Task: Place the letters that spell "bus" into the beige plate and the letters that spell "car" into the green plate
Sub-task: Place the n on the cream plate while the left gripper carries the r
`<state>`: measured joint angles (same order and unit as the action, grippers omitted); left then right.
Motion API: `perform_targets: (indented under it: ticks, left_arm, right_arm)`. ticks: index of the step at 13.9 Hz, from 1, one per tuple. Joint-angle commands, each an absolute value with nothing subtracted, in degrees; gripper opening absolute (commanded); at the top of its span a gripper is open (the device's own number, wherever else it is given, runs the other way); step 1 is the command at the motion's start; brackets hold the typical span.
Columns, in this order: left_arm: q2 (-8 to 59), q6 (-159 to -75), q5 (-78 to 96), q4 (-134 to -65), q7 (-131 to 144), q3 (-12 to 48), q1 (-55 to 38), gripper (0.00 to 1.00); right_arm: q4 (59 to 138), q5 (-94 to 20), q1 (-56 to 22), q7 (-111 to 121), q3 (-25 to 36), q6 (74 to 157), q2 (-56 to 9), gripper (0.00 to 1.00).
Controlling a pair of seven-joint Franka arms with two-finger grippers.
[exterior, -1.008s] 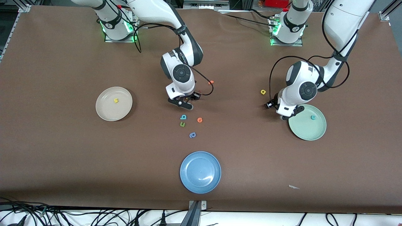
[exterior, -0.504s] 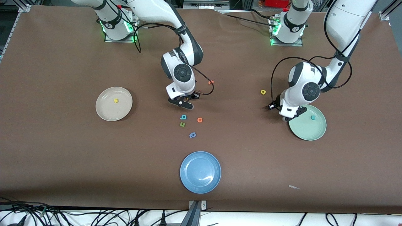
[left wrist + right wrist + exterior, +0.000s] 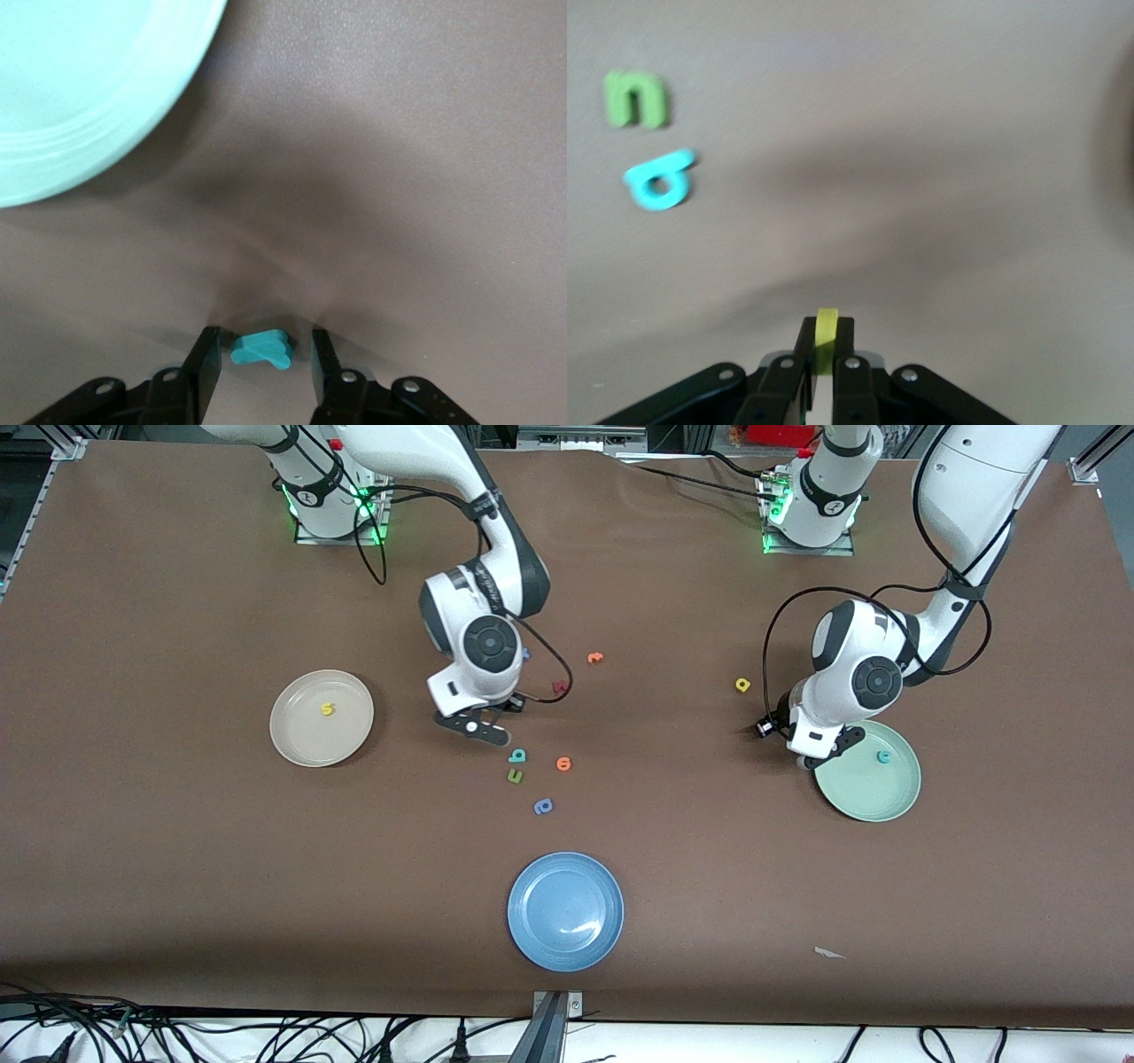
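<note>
My right gripper hangs over the table between the beige plate and the letter cluster. It is shut on a yellow letter, seen edge-on. A yellow "s" lies in the beige plate. The teal "b" lies on the table just nearer the camera. My left gripper is low beside the green plate; its open jaws straddle the teal "r" without touching it. A teal "c" lies in the green plate. The yellow "a" lies farther from the camera than that plate.
A green u-shaped letter, an orange letter and a periwinkle letter lie around the "b". A dark red letter and another orange one lie farther back. A blue plate sits nearest the camera.
My right arm carried the yellow letter toward the beige plate, uncovering the dark red letter. My left gripper's jaws narrowed around the teal "r".
</note>
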<state>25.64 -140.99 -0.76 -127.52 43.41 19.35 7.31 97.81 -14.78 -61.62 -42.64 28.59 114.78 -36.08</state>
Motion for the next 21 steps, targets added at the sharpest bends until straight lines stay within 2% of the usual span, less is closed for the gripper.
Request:
perform_targets:
  ticks: [1,4,8,9,10,11,12,16,19,21]
  left_arm:
    - [26.63,-141.68,-1.67,-127.09,44.74,19.16,7.21,0.4]
    - [26.54,-141.68,-1.67,-127.09,44.74,19.16,7.21,0.33]
    - [26.54,-141.68,-1.67,-127.09,44.74,19.16,7.21,0.22]
    - [26.54,-141.68,-1.67,-127.09,44.74,19.16,7.21,0.21]
    - [26.54,-141.68,-1.76,-127.09,44.74,19.16,7.21,0.19]
    - [26.46,-141.68,-1.76,-127.0,44.74,19.16,7.21,0.16]
    - [26.19,-141.51,-1.76,-127.0,44.65,19.16,7.21,0.16]
    - [24.18,-136.78,-1.67,-123.06,44.74,19.34,7.56,0.16]
    - [23.64,-126.16,-1.67,-116.31,43.78,19.34,9.13,0.16]
    - [23.64,-118.69,-1.67,-111.47,39.4,19.34,12.02,0.16]
  right_arm:
    - [99.05,-14.06,-62.05,-32.12,34.69,108.74,-34.72,0.0]
    - [103.87,-14.24,-62.05,-18.5,41.64,107.49,-32.53,0.0]
    - [111.08,-14.59,-61.44,-5.57,47.36,109.77,-31.9,0.0]
    - [111.79,-15.02,-60.65,-4.15,47.81,110.12,-31.99,0.07]
    - [111.71,-15.2,-59.95,-3.96,47.81,110.04,-32.08,0.46]
    - [111.45,-15.21,-59.94,-3.96,47.73,109.95,-32.25,0.92]
    - [111.36,-15.29,-60.03,-4.3,47.64,109.69,-32.34,1.0]
    - [107.77,-17.3,-60.73,-6.58,47.03,107.5,-32.25,1.0]
    - [100.22,-24.41,-61.0,-15.18,43.34,106.52,-33.83,0.99]
    - [93.81,-28.1,-60.91,-19.93,42.8,106.52,-37.95,0.95]
